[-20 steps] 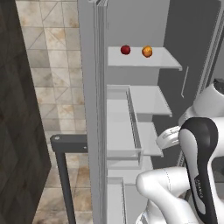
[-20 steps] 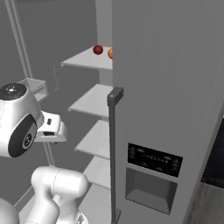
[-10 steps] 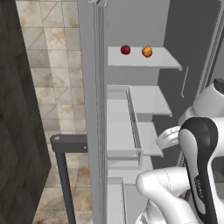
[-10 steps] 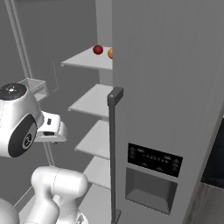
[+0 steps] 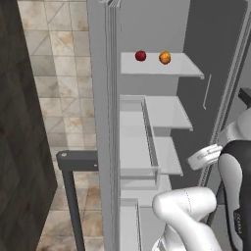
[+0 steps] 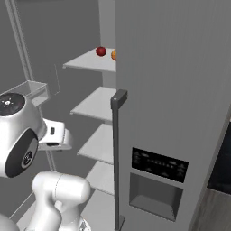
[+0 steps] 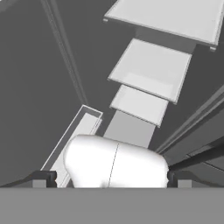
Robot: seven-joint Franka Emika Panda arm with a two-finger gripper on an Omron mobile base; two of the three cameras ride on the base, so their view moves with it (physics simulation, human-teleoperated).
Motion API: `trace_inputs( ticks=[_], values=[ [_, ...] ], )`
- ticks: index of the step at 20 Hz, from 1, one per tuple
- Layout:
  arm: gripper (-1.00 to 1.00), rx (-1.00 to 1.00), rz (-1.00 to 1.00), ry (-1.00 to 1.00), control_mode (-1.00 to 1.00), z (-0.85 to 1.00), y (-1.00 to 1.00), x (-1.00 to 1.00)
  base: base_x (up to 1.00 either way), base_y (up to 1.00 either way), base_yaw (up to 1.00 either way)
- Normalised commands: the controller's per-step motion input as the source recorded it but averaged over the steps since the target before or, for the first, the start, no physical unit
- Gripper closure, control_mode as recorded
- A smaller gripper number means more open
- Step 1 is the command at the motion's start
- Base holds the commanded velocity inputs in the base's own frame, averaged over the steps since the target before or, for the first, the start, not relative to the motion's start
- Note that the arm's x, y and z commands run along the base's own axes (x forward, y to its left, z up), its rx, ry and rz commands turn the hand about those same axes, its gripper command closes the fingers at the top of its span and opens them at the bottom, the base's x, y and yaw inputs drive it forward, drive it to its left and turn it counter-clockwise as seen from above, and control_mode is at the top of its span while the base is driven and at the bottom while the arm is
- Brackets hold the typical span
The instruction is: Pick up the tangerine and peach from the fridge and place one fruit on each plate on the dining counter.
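Task barely begun — the tall grey fridge [image 5: 147,122] stands open, and both fruits sit on its top pale shelf [image 5: 184,68], near the back edge: the small orange round tangerine [image 5: 165,58] w/ a dark red ball [image 5: 140,56] beside it, apart. Which one is the peach I can't tell. End effector [image 7: 111,177] spread wide, holding nothing, out in front of the fridge. All picking & placing left. No readable writing.
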Motion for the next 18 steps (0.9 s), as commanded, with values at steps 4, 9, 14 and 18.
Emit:
trace_inputs(
  ticks=[4,9,14,18],
  values=[
    [-1.0,0.02,0.0,-0.03,-1.0,0.7,-0.06,0.06,0.0,0.0,0.0],
    [-1.0,0.08,-0.08,0.0,-1.0,1.0,0.06,0.61,0.0,0.0,0.0],
    [-1.0,0.08,-0.19,0.0,-1.0,0.87,0.1,0.5,0.0,0.0,0.0],
    [-1.0,0.0,-0.18,-0.01,-1.0,-0.08,0.15,0.88,0.0,0.0,0.0]
  ],
)
